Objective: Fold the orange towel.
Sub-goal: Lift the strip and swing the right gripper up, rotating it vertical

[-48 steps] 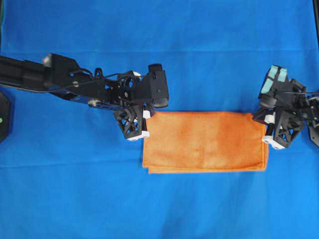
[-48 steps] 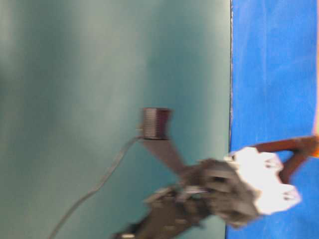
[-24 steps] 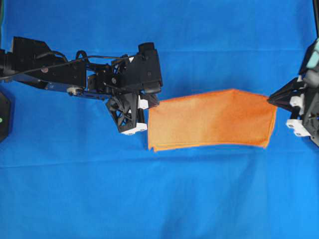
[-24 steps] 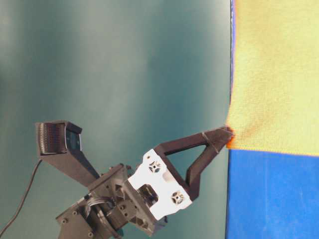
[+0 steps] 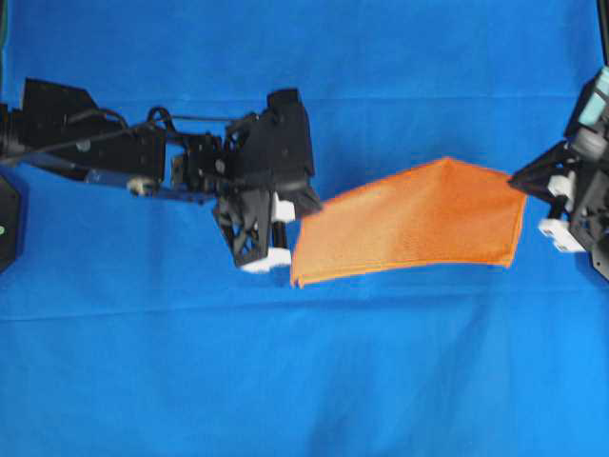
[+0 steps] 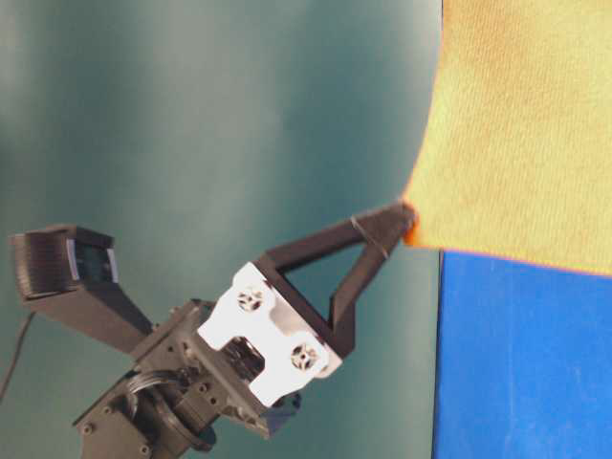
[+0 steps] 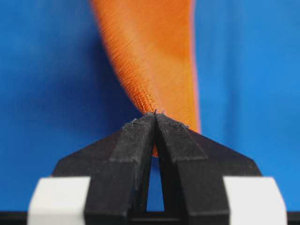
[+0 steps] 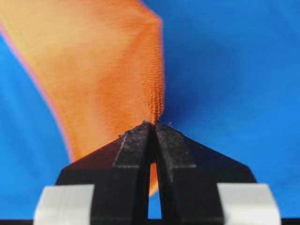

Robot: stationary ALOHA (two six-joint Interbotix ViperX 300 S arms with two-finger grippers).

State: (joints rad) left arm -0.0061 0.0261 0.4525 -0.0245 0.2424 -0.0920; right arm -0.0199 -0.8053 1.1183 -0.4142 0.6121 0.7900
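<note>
Orange towel (image 5: 414,224), folded into a long strip, hangs stretched between the 2 arms above the middle of the large blue cloth (image 5: 304,381) that covers the worktop. In the overhead view its far edge peaks up toward the right while the near edge runs straight, so the strip looks tilted; no part of it plainly rests on the cloth, though from above that is hard to judge. The left gripper (image 7: 155,117) has its 2 black fingers (image 7: 133,145) pressed together on the towel's left end, orange fabric running out from the tips. The right gripper (image 8: 152,125) is likewise pinched tight on the right end, and the table-level view shows its tips (image 6: 387,228) biting a corner of the towel with the cloth fanning up and away. Around the towel, the blue cloth lies fairly smooth, with faint creases near the far edge. The left arm (image 5: 114,152) reaches in from the left edge of the worktop, its wrist block hiding the cloth behind the towel's left end. A plain teal wall (image 6: 220,124) fills the background of the table-level view.
</note>
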